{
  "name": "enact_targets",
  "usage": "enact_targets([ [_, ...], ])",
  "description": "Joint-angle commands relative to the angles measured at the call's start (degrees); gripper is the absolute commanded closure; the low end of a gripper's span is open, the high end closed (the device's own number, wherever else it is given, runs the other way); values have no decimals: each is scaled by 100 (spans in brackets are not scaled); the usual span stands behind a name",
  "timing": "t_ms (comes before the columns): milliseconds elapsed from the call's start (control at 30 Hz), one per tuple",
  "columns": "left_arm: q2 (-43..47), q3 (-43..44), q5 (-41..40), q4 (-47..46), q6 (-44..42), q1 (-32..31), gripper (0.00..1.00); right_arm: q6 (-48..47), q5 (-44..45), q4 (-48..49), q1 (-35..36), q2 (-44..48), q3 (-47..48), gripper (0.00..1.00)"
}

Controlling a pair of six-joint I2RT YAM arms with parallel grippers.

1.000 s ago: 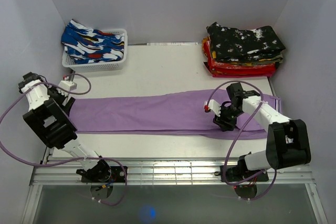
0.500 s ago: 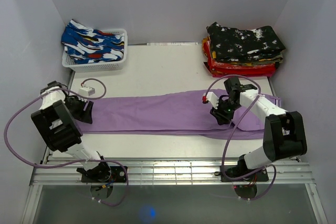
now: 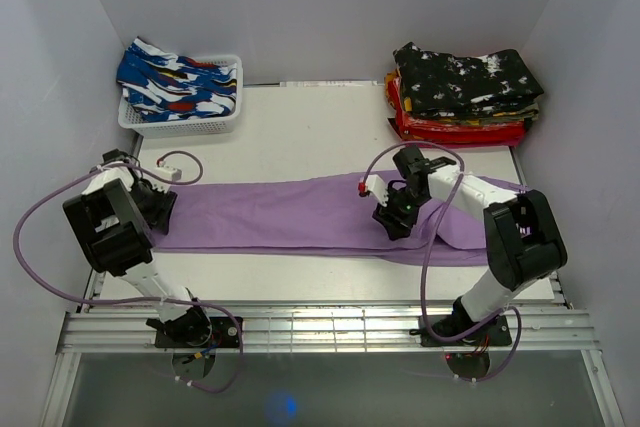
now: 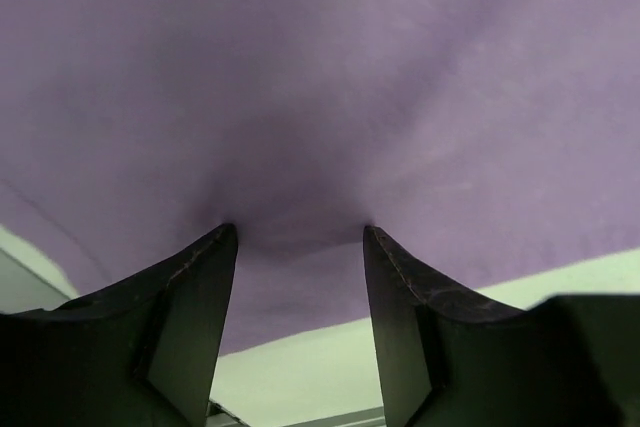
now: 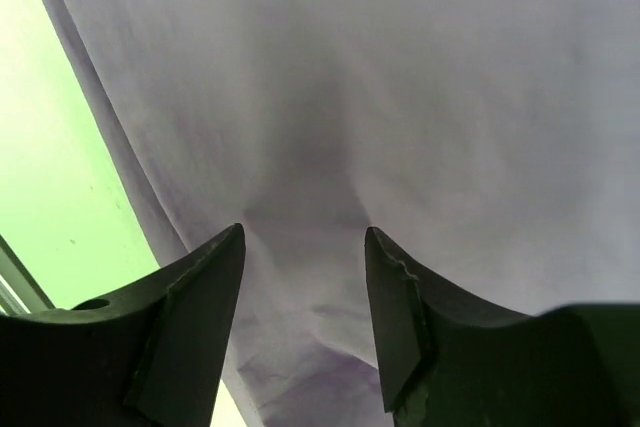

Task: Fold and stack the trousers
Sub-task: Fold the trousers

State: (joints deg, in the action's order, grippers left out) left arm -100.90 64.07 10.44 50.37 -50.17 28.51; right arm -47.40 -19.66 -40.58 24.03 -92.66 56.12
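One basket [image 3: 180,125] behind the left end of the purple trousers [image 3: 280,215] holds blue patterned clothes [image 3: 175,82]. The left gripper [image 3: 160,205] presses on that end, jaws half apart and pinching nothing. The one pair of trousers lies flat, spread lengthwise. The right gripper [image 3: 392,217], also half-wide, presses right of its middle. One folded stack [image 3: 465,97] sits behind its right end.

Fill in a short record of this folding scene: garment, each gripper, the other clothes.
garment: purple trousers, spread flat across the table
left gripper: jaws apart, tips pressed on the trousers' left end
right gripper: jaws apart, tips on cloth right of the middle
basket: far left, blue patterned garment inside
folded stack: far right
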Motion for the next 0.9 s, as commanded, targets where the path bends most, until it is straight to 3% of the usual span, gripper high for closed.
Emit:
enact_targets([
  [0, -176, 552, -158, -161, -168, 76, 35, 126, -284, -247, -65, 511, 417, 37],
  [33, -132, 832, 27, -29, -203, 49, 32, 117, -293, -345, -204, 826, 496, 30],
  [100, 113, 1036, 659, 401, -265, -135, 22, -5, -345, -590, -451, 1152, 549, 25],
  [200, 544, 1029, 1457, 649, -256, -565, 15, -549, -240, -1249, -1215, 1724, 515, 25],
  [367, 1345, 108, 1637, 395, 278, -1881, 14, -3149, 478, -2102, -3393, 2322, 50, 36],
  [467, 1311, -289, 1611, 105, 656, -2296, 15, -4334, 971, -1990, -4317, 2306, -145, 36],
  [533, 1196, -509, 1646, -53, 956, -2359, 16, -4646, 1095, -1911, -4765, 2035, -110, 37],
  [733, 643, -642, 1409, -335, 1229, -2377, 17, -4884, 1201, -1717, -5093, 1313, 321, 35],
  [867, 458, -651, 1215, -387, 1159, -2377, 17, -5244, 1429, -1498, -5093, 1312, 14, 35],
])
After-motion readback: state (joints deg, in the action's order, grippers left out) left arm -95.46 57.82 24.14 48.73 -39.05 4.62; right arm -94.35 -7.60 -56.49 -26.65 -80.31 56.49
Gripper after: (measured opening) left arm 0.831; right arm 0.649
